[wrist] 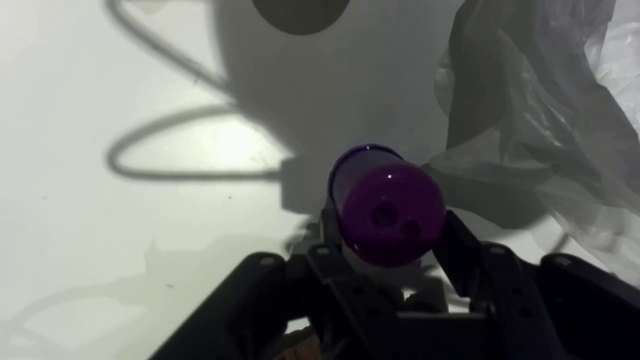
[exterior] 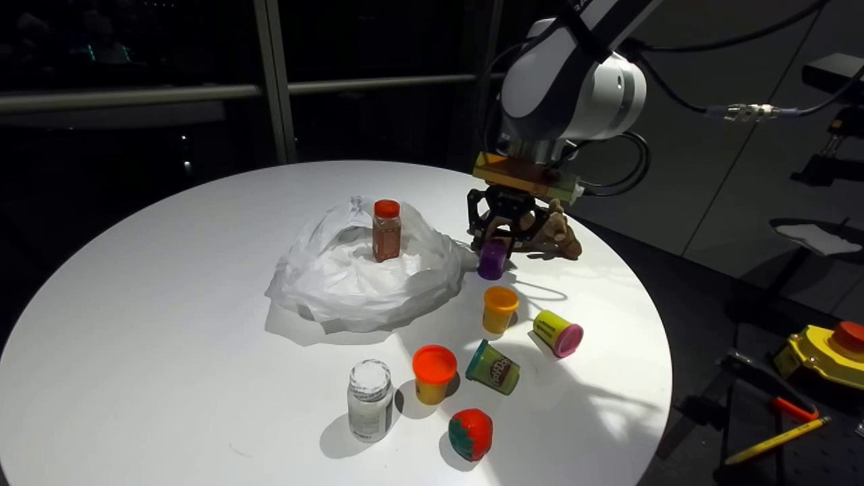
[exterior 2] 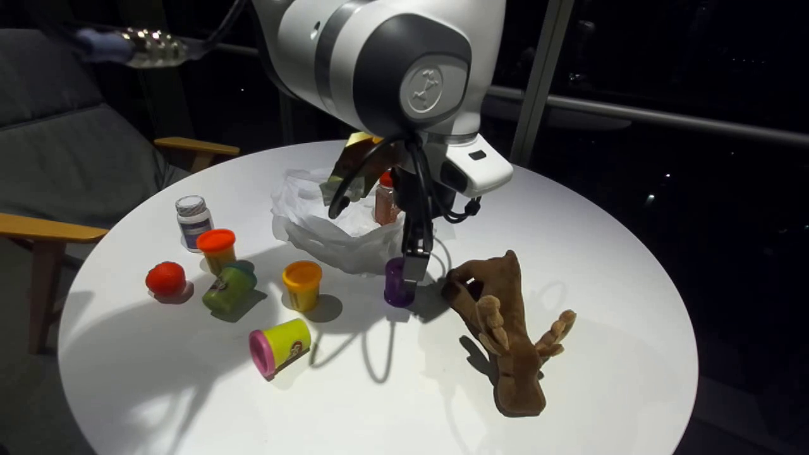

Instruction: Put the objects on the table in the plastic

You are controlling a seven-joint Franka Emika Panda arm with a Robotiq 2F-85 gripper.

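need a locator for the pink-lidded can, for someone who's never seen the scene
On the round white table, find the plastic bag, then the purple can beside it. Next along stands an orange can, and near that one a lime-yellow can lies on its side. Its pink lid sets it apart: the green can, also on its side, has a teal lid.

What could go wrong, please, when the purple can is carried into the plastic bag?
The plastic bag lies close beside the end effector, so its loose edge might snag during the lift. The red-capped jar stands upright inside, so the purple can could knock it over on landing.
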